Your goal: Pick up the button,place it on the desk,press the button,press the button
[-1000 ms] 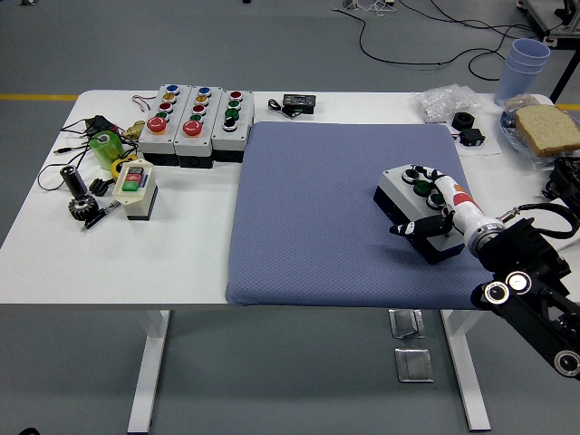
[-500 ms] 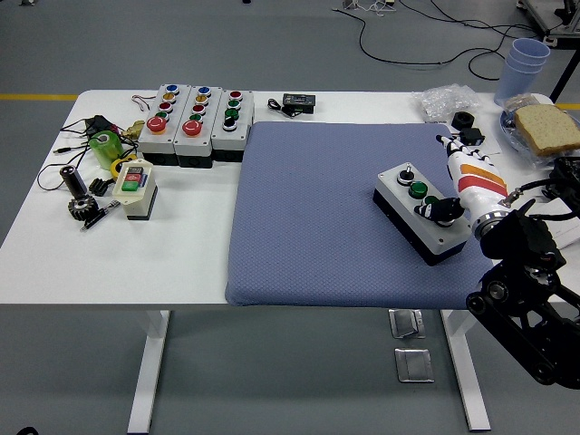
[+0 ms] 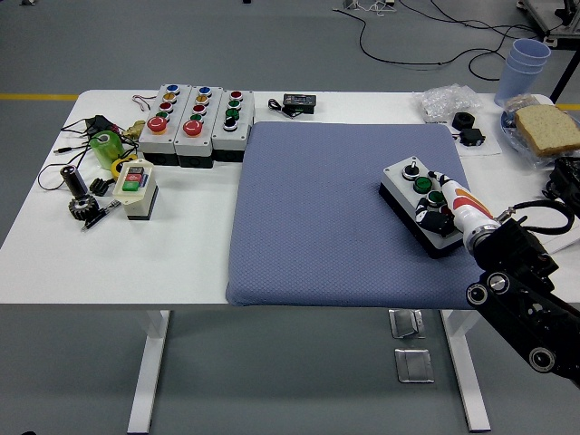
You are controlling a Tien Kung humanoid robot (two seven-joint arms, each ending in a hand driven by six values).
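Observation:
A grey button box (image 3: 412, 186) with a black base lies on the blue mat (image 3: 317, 208) at its right side. It carries a black switch and two green buttons. My right hand (image 3: 433, 216) comes in from the lower right and lies along the box's right edge. Its black fingers (image 3: 428, 218) curl over the box's near end and hide that part of the top. The left arm is out of view.
Three button boxes (image 3: 195, 122) stand in a row at the back left. A small switch box (image 3: 136, 188), a green item and loose parts lie at the left. A black adapter (image 3: 297, 102), blue cups (image 3: 527, 62) and bread (image 3: 548, 129) are at the back right.
My right hand partly lifted off the box, then came back down onto its near end. The box has turned a little and shifted slightly to the right.

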